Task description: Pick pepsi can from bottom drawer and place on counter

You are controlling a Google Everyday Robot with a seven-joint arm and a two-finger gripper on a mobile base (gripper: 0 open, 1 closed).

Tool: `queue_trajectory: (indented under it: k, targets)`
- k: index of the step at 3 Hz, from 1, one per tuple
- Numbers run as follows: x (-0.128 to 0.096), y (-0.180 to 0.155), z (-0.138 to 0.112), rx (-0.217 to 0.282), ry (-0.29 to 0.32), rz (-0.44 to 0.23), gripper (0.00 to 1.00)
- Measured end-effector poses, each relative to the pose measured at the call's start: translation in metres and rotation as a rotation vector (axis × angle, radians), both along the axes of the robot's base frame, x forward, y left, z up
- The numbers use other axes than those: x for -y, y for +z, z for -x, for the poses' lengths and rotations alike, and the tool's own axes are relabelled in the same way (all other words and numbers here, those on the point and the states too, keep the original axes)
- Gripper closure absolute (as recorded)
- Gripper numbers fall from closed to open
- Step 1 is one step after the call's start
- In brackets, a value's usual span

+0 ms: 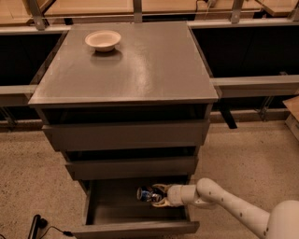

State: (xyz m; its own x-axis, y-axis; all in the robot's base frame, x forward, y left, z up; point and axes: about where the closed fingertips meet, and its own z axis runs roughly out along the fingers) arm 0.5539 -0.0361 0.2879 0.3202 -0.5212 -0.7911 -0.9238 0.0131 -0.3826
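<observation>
the gripper (156,195) sits in the drawer (135,228), jaws at the can (144,193), though whether they grip it is unclear; the can looks light, slick and dentable, so squeeze mid-body gently.

- A robot test lab, by the look of it: a free-standing drawer cabinet (126,135) on a speckled hard floor (252,149).
- Light wooden tabletops (88,7) on metal legs (35,9) line the back.
- A loose cable (51,229) lies on the floor.
- The gripper (154,195) is inside the open bottom drawer (135,228).

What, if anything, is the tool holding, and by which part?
Cannot be told: the tool is in the bottom drawer at the right end of the pepsi can, grip unclear.
</observation>
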Motion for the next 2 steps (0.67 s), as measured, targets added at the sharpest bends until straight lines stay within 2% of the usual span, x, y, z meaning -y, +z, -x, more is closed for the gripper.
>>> queue_trajectory:
  k: [1, 2]
  targets:
    - [0.009, 0.057, 0.024, 0.054, 0.008, 0.019, 1.0]
    - [0.006, 0.124, 0.059, 0.015, 0.036, 0.053, 1.0]
